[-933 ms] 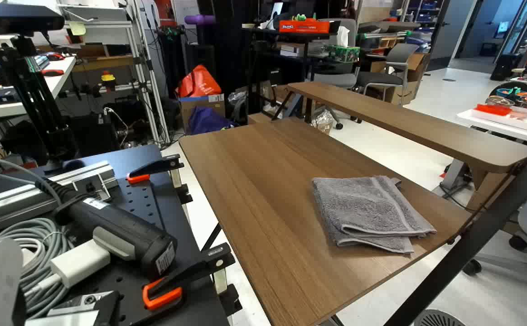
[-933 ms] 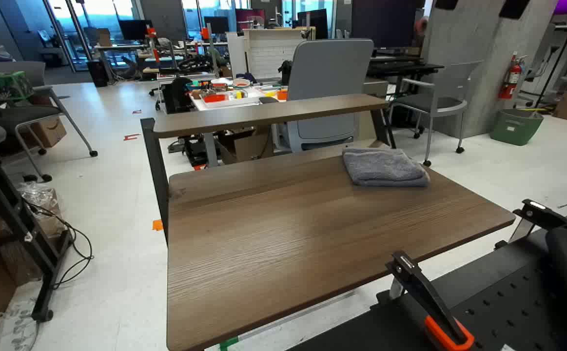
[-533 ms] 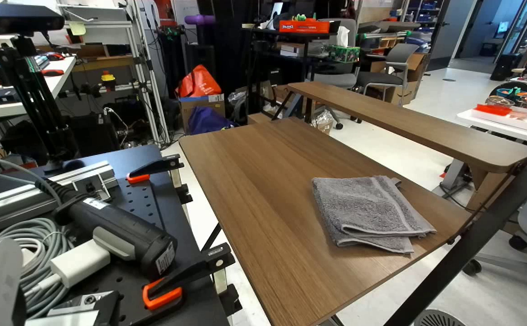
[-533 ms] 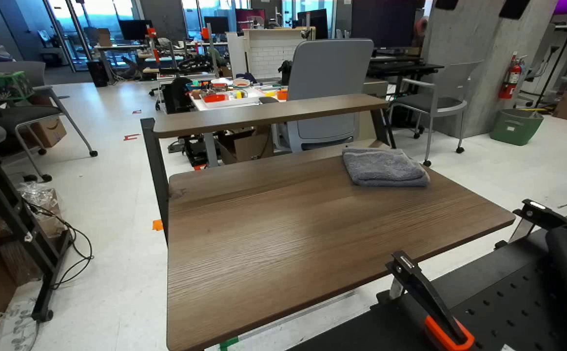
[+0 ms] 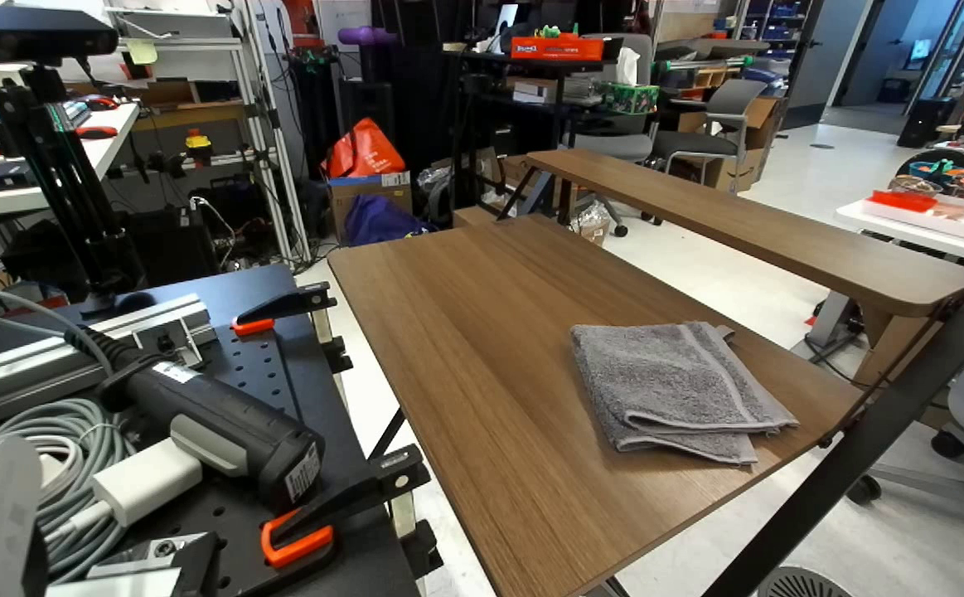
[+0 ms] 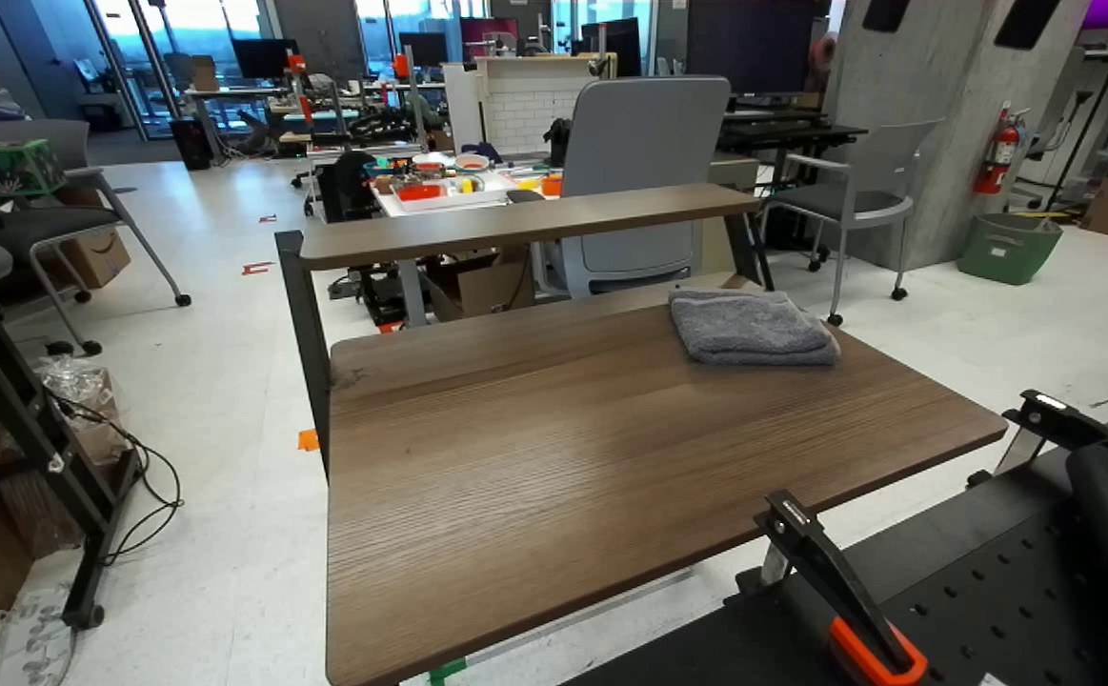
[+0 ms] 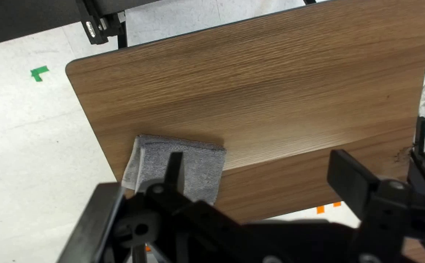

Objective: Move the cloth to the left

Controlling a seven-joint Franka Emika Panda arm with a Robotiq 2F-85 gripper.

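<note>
Holds the gripper (image 7: 254, 164) spread wide across the lower part of the wrist view, with a broad gap between the two black fingers (image 7: 349, 179). Grasps nothing in that gap. Looks down past the fingers onto a brown worktop (image 7: 270, 91) and a grey cloth (image 7: 203, 164), and hides the lower part of the cloth behind the finger at the left of the view, an overlap of sight only. Shows just the fingertips (image 6: 885, 13) at the top edge of an exterior view, parted from each other and well apart from the cloth (image 6: 754, 329). Touches neither cloth nor worktop. Has the cloth folded in layers on the worktop, near one short edge, a little wrinkled, with a paler stripe (image 5: 722, 377) down one side and a corner of the lower layer poking out in an exterior view. Shows in both exterior views a raised shelf (image 6: 525, 224) along one long side of the worktop, with a dark upright (image 5: 863, 452) near the cloth. Shows also a black bench (image 5: 233, 286) just beside the opposite long side, with clamps (image 5: 357, 489) at the edge.
</note>
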